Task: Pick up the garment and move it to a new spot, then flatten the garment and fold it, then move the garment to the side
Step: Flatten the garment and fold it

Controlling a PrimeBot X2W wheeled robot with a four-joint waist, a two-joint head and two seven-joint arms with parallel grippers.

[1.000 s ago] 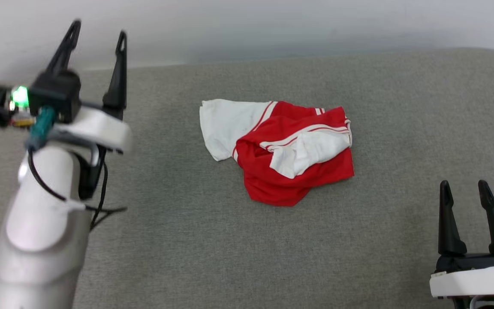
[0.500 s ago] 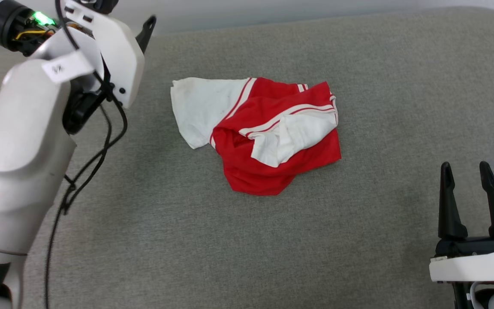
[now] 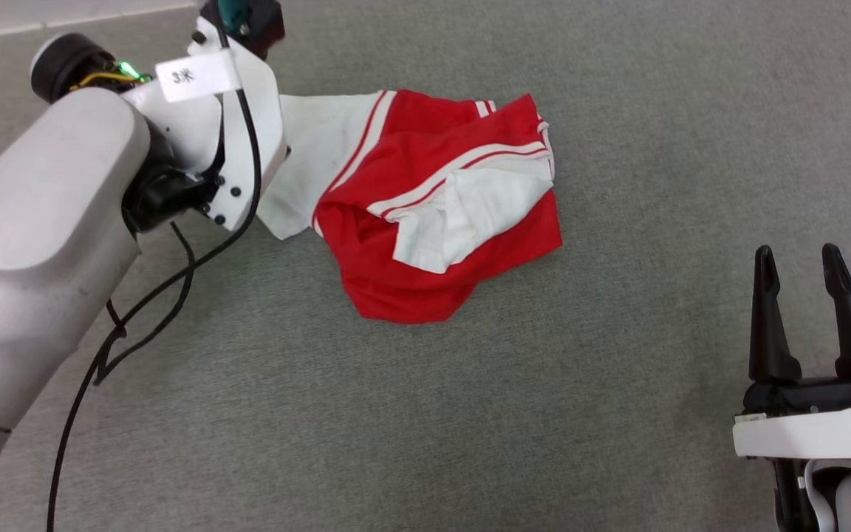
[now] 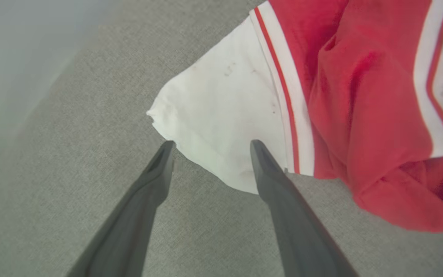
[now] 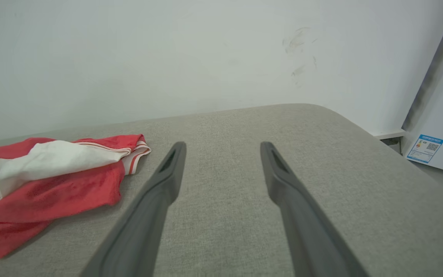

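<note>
- The left gripper [image 4: 212,143] stands spread wide, fingertips on either side of the edge of the white sleeve [image 4: 221,111].
- The garment [image 4: 360,96] lies crumpled on the grey fabric surface [image 4: 52,173].

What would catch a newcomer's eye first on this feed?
The crumpled red-and-white garment, heaped in the middle of the grey padded surface. Then the left gripper, open and aimed at the edge of its white sleeve, while the right gripper sits open at the lower right, apart from the cloth.
</note>
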